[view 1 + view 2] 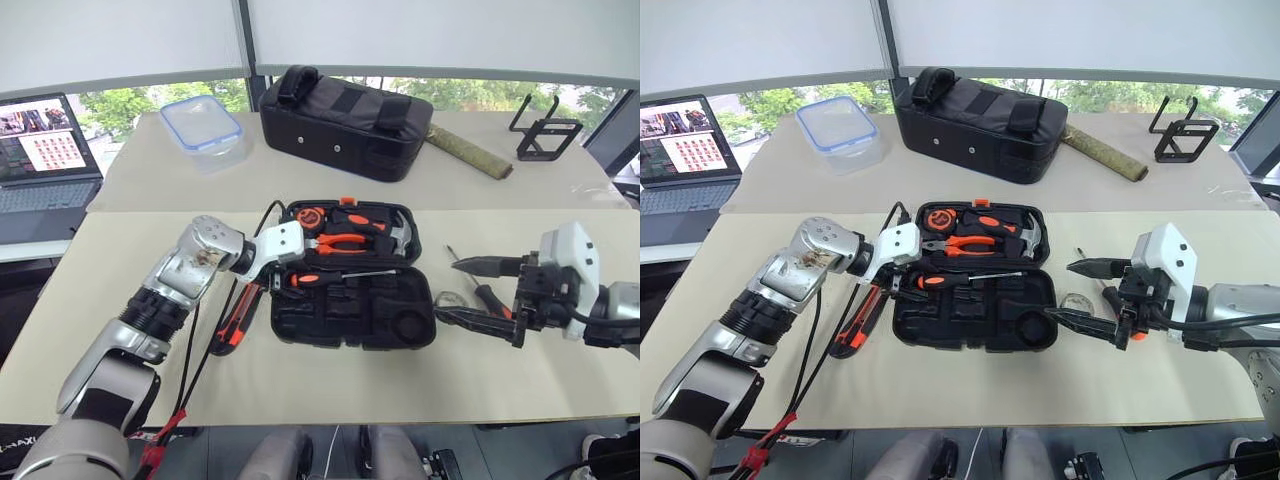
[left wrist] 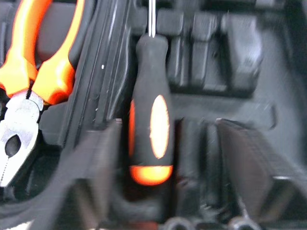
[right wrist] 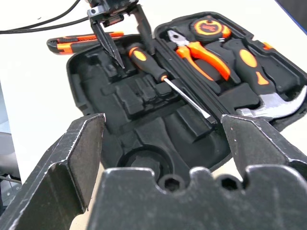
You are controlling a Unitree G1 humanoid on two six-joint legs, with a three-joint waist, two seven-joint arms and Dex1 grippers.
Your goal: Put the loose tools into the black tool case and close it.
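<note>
The black tool case [image 1: 340, 322] lies open on the table, with pliers, a hammer and a tape measure in its far half. A black-and-orange screwdriver [image 3: 144, 60] lies in the near half along the hinge. My left gripper [image 1: 274, 281] is open over its handle [image 2: 148, 129], with a finger on each side and gaps between. The utility knife [image 1: 232, 325] lies on the table left of the case. My right gripper [image 1: 478, 293] hangs open to the right of the case. Another screwdriver [image 1: 491, 299] and the small tape roll [image 1: 1077, 302] lie on the table there.
A larger black fabric bag [image 1: 345, 120] stands behind the case. A clear plastic box [image 1: 203, 128] and a laptop [image 1: 40, 150] are at the far left. A greenish rod [image 1: 470, 150] and a black wire holder [image 1: 545, 130] are at the far right.
</note>
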